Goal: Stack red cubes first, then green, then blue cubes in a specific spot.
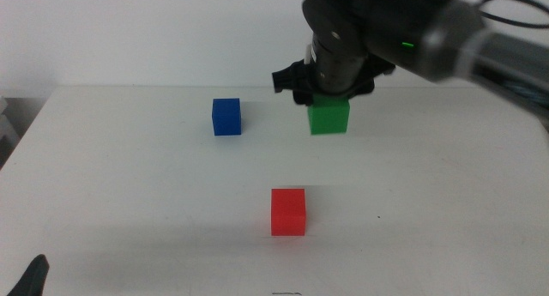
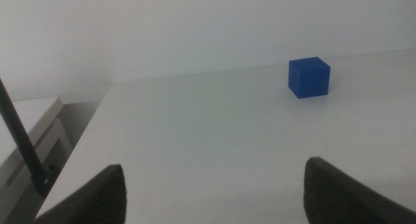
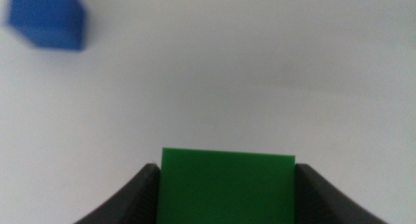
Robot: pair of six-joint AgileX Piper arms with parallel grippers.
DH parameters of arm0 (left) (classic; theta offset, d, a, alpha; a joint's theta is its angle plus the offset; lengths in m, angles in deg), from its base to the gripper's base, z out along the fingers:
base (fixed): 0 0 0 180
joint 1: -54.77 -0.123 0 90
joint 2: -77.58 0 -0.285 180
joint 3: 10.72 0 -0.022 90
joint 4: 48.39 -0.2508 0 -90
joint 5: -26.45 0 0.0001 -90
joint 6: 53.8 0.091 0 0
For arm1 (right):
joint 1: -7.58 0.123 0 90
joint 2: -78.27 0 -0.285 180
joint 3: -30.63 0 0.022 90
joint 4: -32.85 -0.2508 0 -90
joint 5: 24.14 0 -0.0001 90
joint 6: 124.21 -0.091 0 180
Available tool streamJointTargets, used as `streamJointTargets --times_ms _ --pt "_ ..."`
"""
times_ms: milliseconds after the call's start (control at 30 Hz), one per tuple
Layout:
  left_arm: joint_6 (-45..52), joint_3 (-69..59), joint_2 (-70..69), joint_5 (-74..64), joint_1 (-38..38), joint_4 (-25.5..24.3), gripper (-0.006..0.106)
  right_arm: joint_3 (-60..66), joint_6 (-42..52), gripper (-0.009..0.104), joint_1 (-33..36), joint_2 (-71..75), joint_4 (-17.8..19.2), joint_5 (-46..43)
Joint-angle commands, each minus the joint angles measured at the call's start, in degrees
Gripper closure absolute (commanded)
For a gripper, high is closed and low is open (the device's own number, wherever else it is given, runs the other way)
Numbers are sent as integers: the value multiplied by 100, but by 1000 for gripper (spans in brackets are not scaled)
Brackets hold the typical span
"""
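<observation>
Your right hand (image 1: 328,97) sits at the far side of the counter (image 1: 129,202), its jaws pressed against two opposite faces of the green cube (image 1: 329,117), as your right wrist view shows. The cube's base is clear of the counter, lifted in your right hand. The red cube (image 1: 288,212) stands alone nearer you, well apart, with nothing on it; the blue cube (image 1: 226,117) stands beside the green one, toward your left. Your left hand (image 2: 214,188) waits low at the near left corner, jaws spread wide and empty.

Expect the green cube to be light and rigid, with matte faces that should not slip. Flat opposite sides are the right hold, and you want it kept square so it lands flush on the red one.

The counter is smooth, plain white and unmarked, against a bare pale wall.
</observation>
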Motion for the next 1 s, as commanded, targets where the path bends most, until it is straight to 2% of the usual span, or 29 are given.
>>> streamJointTargets --times_ms 0,100,333,967 --pt "-52 17 -117 479 5 64 7 660 -641 96 289 988 313 -495" --pt "-52 17 -117 479 5 64 7 1066 -1128 96 637 1217 325 -413" --pt "-52 17 -117 479 5 64 7 1038 -1657 96 1032 1062 300 -254" --pt "-52 17 -117 479 5 64 7 667 -1468 96 1000 237 261 1"
